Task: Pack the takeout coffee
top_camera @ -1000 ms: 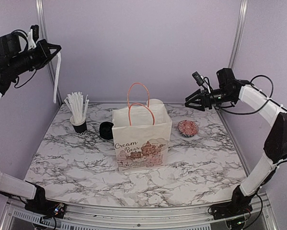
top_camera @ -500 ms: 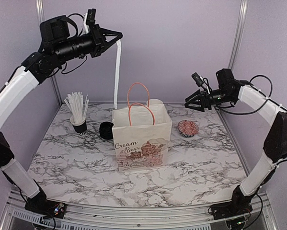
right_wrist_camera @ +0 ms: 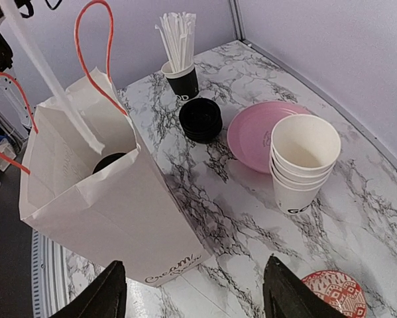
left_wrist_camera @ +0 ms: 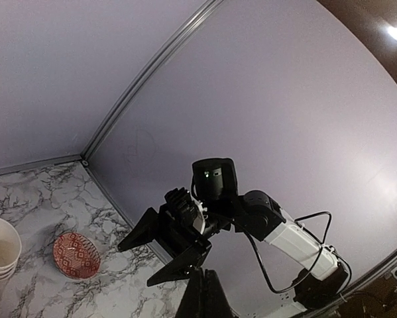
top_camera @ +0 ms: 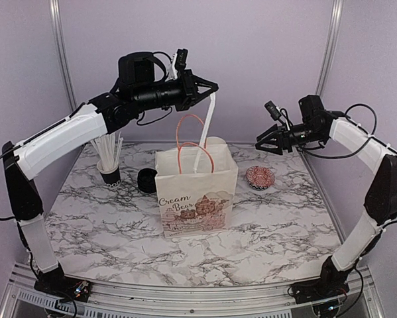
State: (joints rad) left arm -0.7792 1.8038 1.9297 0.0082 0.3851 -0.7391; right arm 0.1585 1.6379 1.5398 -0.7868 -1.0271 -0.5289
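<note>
A takeout coffee stands inside the white paper bag (top_camera: 197, 192); only its black dome lid (right_wrist_camera: 109, 161) shows in the right wrist view, through the bag's open top (right_wrist_camera: 99, 192). My left gripper (top_camera: 213, 88) is above the bag, shut on a white straw (top_camera: 209, 126) that hangs down, its lower end inside the bag's mouth. The straw also shows in the right wrist view (right_wrist_camera: 49, 79). In the left wrist view my left gripper (left_wrist_camera: 205, 286) shows closed fingers; the straw is hidden. My right gripper (top_camera: 263, 142) is open and empty, raised to the right of the bag (right_wrist_camera: 198, 298).
A black cup of white straws (top_camera: 109, 171) and a stack of black lids (top_camera: 147, 180) stand left of the bag. Stacked lidless white cups (right_wrist_camera: 304, 162) and a pink plate (right_wrist_camera: 254, 132) sit behind it. A red patterned dish (top_camera: 260, 177) lies to its right.
My left arm has swung from the far left to above the bag, carrying the straw; the straw's lower end now sits in the bag's mouth. The right arm has not moved.
</note>
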